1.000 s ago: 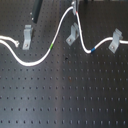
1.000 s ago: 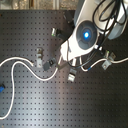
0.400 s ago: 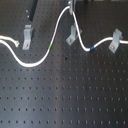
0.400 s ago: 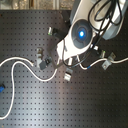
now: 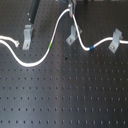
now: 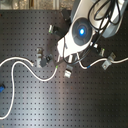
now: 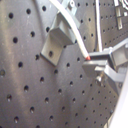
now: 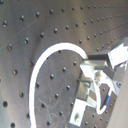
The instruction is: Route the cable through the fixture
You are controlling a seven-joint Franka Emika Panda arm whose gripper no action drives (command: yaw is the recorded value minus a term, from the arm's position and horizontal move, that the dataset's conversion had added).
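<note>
The white cable [image 5: 30, 62] runs from the first exterior view's left past the left clip [image 5: 25, 37]. It loops down, rises past its green band [image 5: 52, 46] to my gripper [image 5: 70, 6] at the top edge, then drops beside the middle fixture [image 5: 72, 36]. From there it passes its blue band [image 5: 91, 48] to the right clip [image 5: 116, 40]. In the first wrist view my gripper [image 7: 95, 61] is shut on the cable [image 7: 77, 35], which crosses the upper edge of the grey fixture [image 7: 60, 32]. I cannot tell whether the cable sits in the slot.
A black rod [image 5: 34, 10] slants down at the back left of the first exterior view. The black perforated board [image 5: 65, 95] fills the foreground. In the second exterior view the arm body [image 6: 81, 32] with its blue light covers the gripper, and black hoses [image 6: 107, 15] hang there.
The gripper has carried the cable a little to the first exterior view's left and lower, bringing the strand closer to the middle fixture. The arm body shifted left in the second exterior view.
</note>
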